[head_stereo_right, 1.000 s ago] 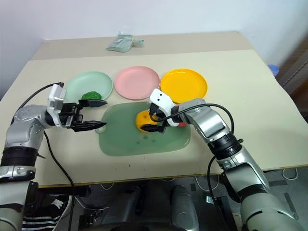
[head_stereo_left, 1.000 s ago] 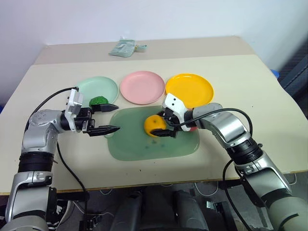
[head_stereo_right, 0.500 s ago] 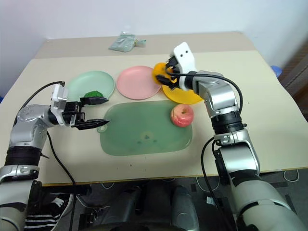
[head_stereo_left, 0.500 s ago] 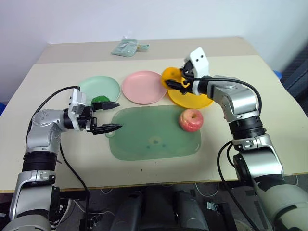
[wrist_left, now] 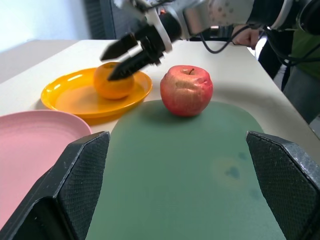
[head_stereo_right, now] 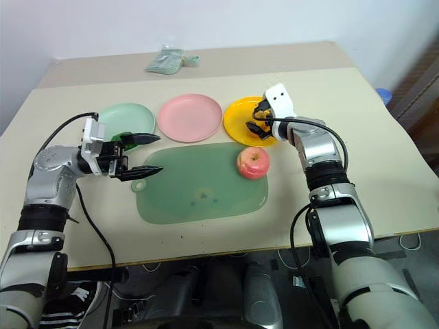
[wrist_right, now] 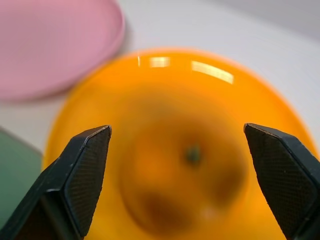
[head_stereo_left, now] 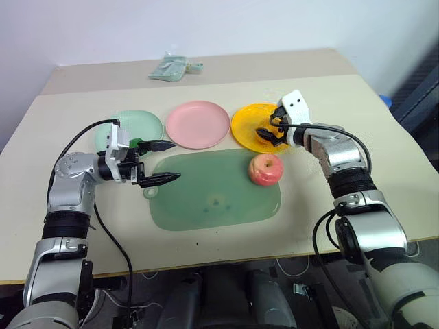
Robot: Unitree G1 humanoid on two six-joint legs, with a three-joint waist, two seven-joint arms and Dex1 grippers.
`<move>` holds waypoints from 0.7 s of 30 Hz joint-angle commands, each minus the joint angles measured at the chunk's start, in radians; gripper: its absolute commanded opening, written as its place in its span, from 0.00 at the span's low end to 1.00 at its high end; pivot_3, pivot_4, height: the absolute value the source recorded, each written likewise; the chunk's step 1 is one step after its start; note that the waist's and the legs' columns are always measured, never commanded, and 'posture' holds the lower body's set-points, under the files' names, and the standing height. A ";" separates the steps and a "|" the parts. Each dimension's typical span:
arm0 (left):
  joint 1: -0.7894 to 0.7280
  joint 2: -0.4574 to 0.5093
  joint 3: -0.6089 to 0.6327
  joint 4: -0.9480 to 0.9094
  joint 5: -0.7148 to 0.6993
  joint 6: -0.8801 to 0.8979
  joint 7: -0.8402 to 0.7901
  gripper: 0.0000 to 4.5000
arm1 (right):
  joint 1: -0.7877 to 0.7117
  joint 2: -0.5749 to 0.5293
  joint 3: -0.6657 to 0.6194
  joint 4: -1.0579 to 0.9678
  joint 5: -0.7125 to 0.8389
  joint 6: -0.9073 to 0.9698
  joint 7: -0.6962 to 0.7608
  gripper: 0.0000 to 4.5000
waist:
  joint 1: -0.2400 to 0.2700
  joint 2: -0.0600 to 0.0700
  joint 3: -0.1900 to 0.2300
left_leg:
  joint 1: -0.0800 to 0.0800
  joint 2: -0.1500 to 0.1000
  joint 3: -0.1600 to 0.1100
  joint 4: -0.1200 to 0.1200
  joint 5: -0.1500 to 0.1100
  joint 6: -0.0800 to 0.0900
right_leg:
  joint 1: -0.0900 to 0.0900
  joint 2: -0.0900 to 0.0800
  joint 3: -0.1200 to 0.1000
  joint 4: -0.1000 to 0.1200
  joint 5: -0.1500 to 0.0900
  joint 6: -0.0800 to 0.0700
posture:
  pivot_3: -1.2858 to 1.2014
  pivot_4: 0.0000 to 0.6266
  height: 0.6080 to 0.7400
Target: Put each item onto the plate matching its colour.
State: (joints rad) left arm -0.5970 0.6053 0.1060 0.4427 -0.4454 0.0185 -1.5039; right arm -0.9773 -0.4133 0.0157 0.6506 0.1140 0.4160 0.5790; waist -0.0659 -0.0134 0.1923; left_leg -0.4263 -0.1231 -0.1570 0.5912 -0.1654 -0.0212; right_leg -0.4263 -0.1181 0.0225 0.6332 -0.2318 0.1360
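Toy fruits and their round plastic plates, read left to right across my head camera. The mint green shallow plate [head_stereo_left: 130, 127] holds the dark green bumpy toy fruit [head_stereo_right: 125, 139] near its right edge, partly hidden behind my left gripper's fingers. The pink shallow plate [head_stereo_left: 197, 124] next to it carries nothing. The yellow shallow plate [head_stereo_left: 254, 127] holds the round orange toy fruit [wrist_left: 113, 80], which sits on the plate's floor.

In front of the plates lies the large flat translucent green mat [head_stereo_left: 212, 199]; the pink-red peach-like toy fruit [head_stereo_left: 265, 168] stands upright at the mat's far right corner, just in front of the yellow plate and off any plate.

My left gripper [head_stereo_left: 160, 162] hangs level over the mat's left end, pointing right, its two black fingers spread wide with nothing between them; the upper finger lies across the green fruit's place, and I cannot tell whether it touches. My right gripper [head_stereo_left: 270, 131] hangs over the yellow plate, its fingers parted wide on either side of the orange fruit, released rather than clamped; in the left wrist view the fingertips [wrist_left: 116, 50] sit against or just off the fruit's top.
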 commanded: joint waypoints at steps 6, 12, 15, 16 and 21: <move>-0.004 0.013 0.011 -0.051 -0.042 0.056 -0.022 1.00 | 0.297 -0.181 -0.065 -0.687 0.326 0.241 0.356 0.99 | 0.028 0.000 0.000 | 0.000 0.000 -0.001 0.001 0.000 0.001 | 0.002 0.000 0.000 -0.001 0.000 0.000 | 0.52 0.24 1.00; -0.016 0.008 0.003 -0.041 -0.034 0.061 -0.026 1.00 | 0.425 -0.297 0.023 -0.867 0.302 0.300 0.395 0.99 | 0.020 0.000 0.000 | 0.000 0.001 0.001 0.003 0.000 0.001 | 0.002 0.000 0.000 -0.001 0.000 0.000 | 0.52 0.24 1.00; -0.028 0.008 -0.002 -0.026 -0.026 0.052 -0.028 1.00 | 0.440 -0.317 0.090 -0.822 0.214 0.254 0.364 0.99 | 0.025 0.000 0.000 | 0.000 0.001 0.001 0.003 -0.001 0.001 | 0.002 0.000 0.000 -0.001 0.000 0.000 | 0.52 0.24 1.00; -0.030 0.009 -0.003 -0.024 -0.025 0.050 -0.030 1.00 | 0.443 -0.324 0.110 -0.800 0.185 0.234 0.361 0.99 | 0.025 0.000 0.000 | 0.000 0.001 0.001 0.003 -0.001 0.001 | 0.002 0.000 0.000 -0.001 0.000 0.000 | 0.52 0.24 1.00; -0.034 0.010 -0.005 -0.024 -0.025 0.051 -0.030 1.00 | 0.442 -0.327 0.144 -0.717 0.104 0.164 0.347 0.99 | 0.032 -0.001 -0.001 | 0.000 0.000 0.002 0.004 -0.001 0.001 | 0.002 -0.001 0.000 -0.002 0.000 0.000 | 0.52 0.24 1.00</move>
State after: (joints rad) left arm -0.6057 0.6047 0.0931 0.4284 -0.4657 0.0775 -1.5311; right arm -0.5363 -0.7307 0.1500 -0.0863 0.2400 0.5952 0.9281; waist -0.0344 -0.0148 0.1914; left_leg -0.4262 -0.1227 -0.1552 0.5949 -0.1659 -0.0205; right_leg -0.4238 -0.1190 0.0224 0.6316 -0.2319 0.1364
